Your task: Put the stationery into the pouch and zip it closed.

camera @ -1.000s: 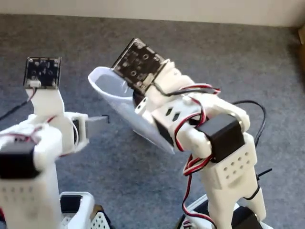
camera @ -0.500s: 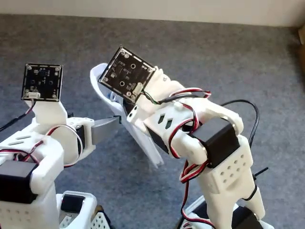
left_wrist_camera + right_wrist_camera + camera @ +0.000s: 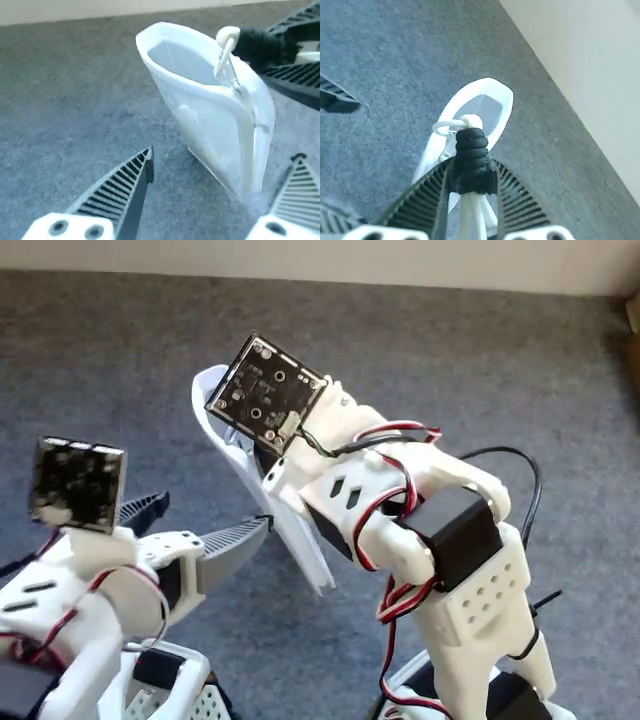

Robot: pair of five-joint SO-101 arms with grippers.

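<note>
Looks like the zipping step, with the white fabric pouch (image 3: 215, 120) held upright at centre by its black cord zip pull (image 3: 470, 150), pinched tight in the right gripper (image 3: 471, 167); calls next for clamping the wide-spread, empty left gripper (image 3: 212, 512) on its near end.

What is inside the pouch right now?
Through the open mouth of the pouch, the left wrist view shows bare pale lining near the top. The lower interior is covered by the pouch's own walls, so what lies down there cannot be told.
</note>
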